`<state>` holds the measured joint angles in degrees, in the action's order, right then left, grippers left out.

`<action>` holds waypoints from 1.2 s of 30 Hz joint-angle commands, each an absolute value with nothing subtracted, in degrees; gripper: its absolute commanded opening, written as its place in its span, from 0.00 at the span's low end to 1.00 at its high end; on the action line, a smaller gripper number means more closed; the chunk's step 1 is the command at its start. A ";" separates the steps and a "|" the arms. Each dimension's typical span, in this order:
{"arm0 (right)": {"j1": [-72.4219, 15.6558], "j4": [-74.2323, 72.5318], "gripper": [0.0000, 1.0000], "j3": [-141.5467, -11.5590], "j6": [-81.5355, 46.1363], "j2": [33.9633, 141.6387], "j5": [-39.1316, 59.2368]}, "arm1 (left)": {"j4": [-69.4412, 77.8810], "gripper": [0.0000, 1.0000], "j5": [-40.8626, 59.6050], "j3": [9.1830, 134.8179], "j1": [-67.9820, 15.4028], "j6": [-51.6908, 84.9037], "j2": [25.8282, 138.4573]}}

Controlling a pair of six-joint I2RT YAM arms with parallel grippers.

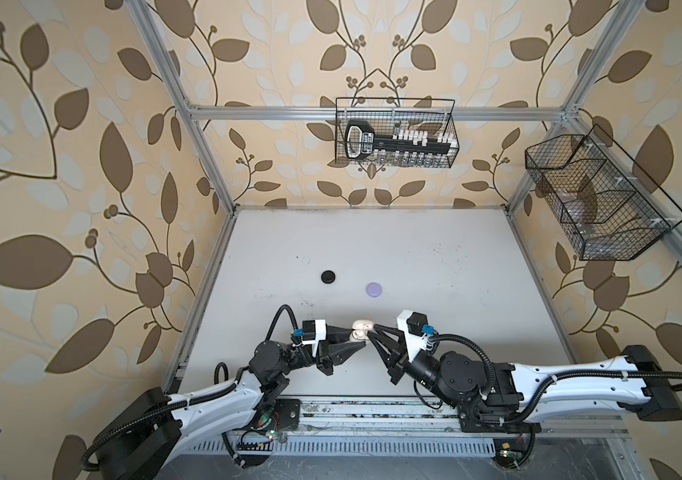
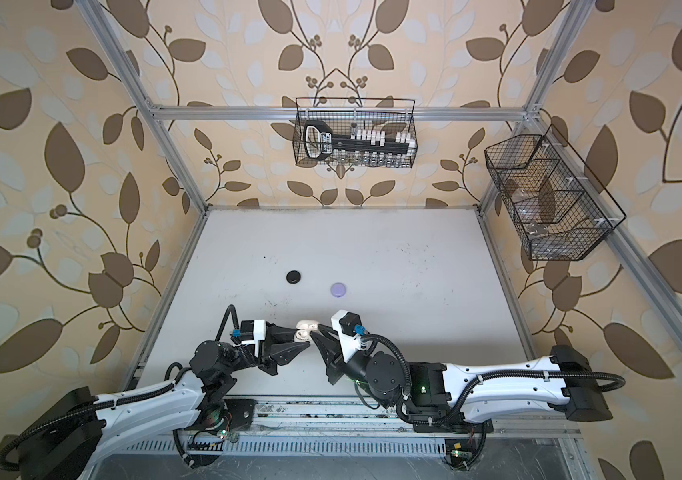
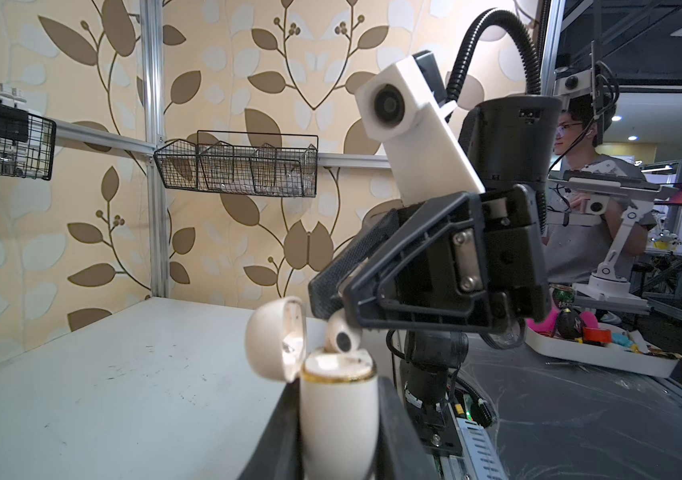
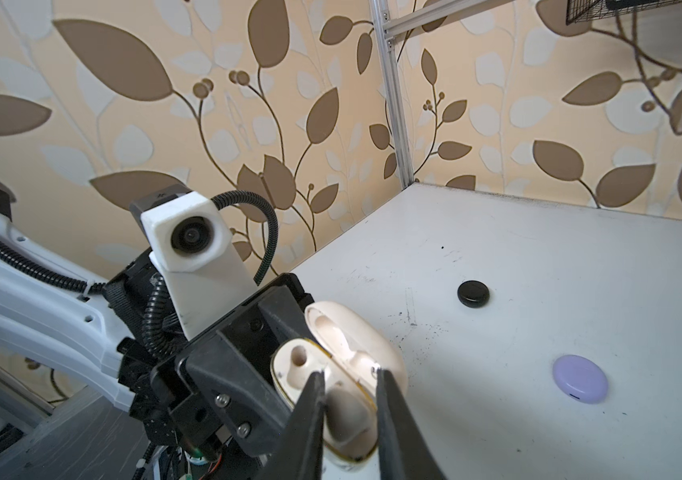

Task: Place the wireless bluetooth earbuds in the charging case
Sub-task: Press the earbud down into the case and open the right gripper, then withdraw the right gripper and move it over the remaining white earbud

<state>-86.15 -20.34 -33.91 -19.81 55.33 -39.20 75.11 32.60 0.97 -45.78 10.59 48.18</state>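
My left gripper [image 1: 351, 340] is shut on a cream-white charging case [image 3: 337, 411], holding it upright well above the table near the front edge. The case's lid [image 3: 274, 338] is hinged open. My right gripper [image 4: 349, 374] is part open around a cream-white earbud [image 3: 343, 338], which sits at the mouth of the case, its lower part inside. In the right wrist view the earbud [image 4: 347, 407] is blurred between the two fingers, and one slot [image 4: 298, 357] of the case [image 4: 289, 374] is empty. In both top views the two grippers meet tip to tip over the case [image 2: 302, 330].
A closed black round case [image 1: 328, 276] and a closed lavender one [image 1: 373, 289] lie on the white table [image 1: 434, 266] behind the grippers. A wire basket [image 1: 395, 133] hangs on the back wall and another basket [image 1: 597, 199] on the right wall.
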 commanded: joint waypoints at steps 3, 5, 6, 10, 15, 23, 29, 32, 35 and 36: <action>-86.22 -19.29 0.19 -35.77 -22.45 56.79 -41.04 | 80.33 0.00 33.92 1.27 -45.78 9.64 48.09; -86.22 -19.25 0.19 -35.94 -22.97 57.26 -41.04 | 80.56 0.00 33.91 1.28 -45.79 9.66 48.23; -86.22 -19.25 0.19 -35.94 -23.18 57.30 -40.98 | 80.67 0.00 33.84 1.24 -45.78 9.59 48.30; -86.22 -19.42 0.18 -35.86 -24.24 57.22 -40.50 | 80.73 0.00 33.40 1.13 -45.79 9.45 48.43; -86.22 -17.21 0.19 -36.77 -25.05 56.30 -40.20 | 80.79 0.00 32.90 0.89 -45.74 9.17 48.26; -86.09 -0.34 0.49 -42.77 -25.40 45.74 -45.52 | 79.67 0.00 31.10 0.15 -45.79 7.81 47.23; -77.22 23.74 0.61 -50.01 -32.21 43.39 -46.30 | 75.91 0.00 28.94 -0.35 -45.75 5.53 44.51; -65.31 33.18 0.62 -51.76 -35.16 45.54 -37.57 | 72.74 0.00 27.94 -0.27 -45.75 4.27 42.84; -53.48 35.21 0.64 -49.93 -33.58 48.67 -24.49 | 70.73 0.00 26.07 -0.83 -45.71 3.01 41.07; -50.35 35.59 0.66 -49.25 -33.01 50.23 -20.85 | 70.30 0.00 25.40 -1.06 -45.71 2.74 40.43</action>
<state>-55.35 26.17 -50.87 -32.16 47.55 -33.34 70.11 27.90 0.21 -45.78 5.39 42.06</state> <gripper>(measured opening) 0.652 0.252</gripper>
